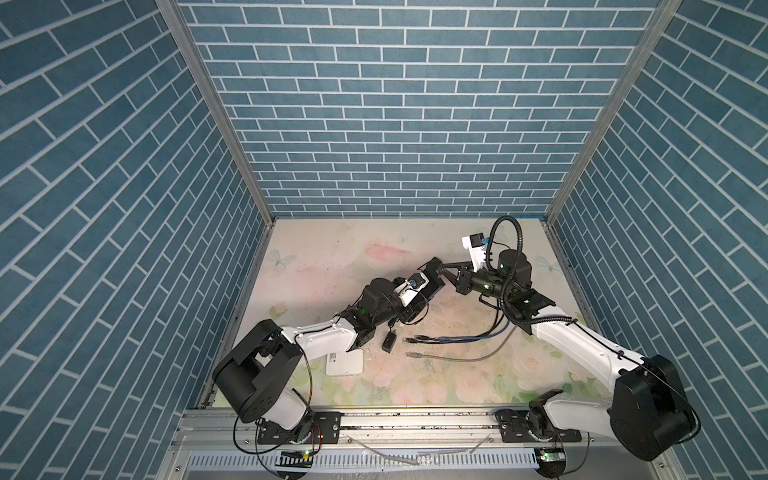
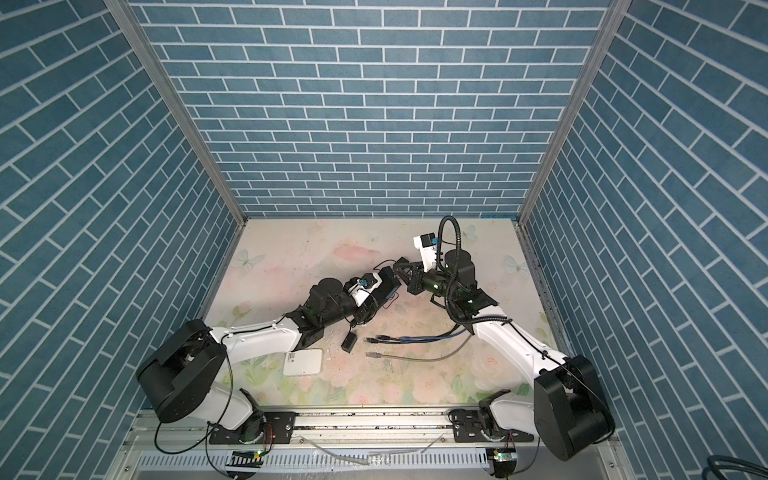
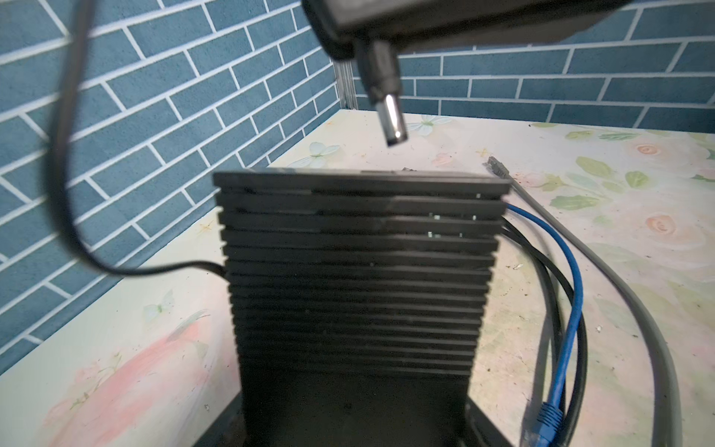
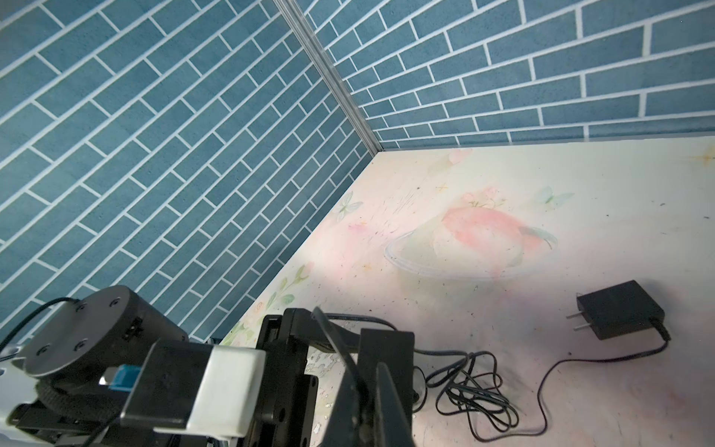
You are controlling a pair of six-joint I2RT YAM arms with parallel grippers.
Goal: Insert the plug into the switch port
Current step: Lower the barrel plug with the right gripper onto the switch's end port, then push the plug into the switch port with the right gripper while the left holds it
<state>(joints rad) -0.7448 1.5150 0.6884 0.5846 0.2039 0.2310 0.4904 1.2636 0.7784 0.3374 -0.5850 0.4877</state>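
My left gripper (image 3: 356,406) is shut on the black ribbed switch (image 3: 360,271), one finger on each side; in both top views it holds the switch (image 1: 432,276) at mid table. My right gripper (image 1: 445,268) meets it from the right and is shut on the plug (image 3: 389,112). The plug is a black barrel with a silver tip. The tip hangs a little beyond the switch's far edge and does not touch it. The port is hidden. In the right wrist view my right gripper (image 4: 367,391) hides the plug.
The plug's thin cable (image 4: 472,391) lies coiled on the floral table and runs to a black power adapter (image 4: 619,309). Blue, black and grey network cables (image 1: 457,338) lie at front right. A white box (image 1: 345,362) sits by the left arm.
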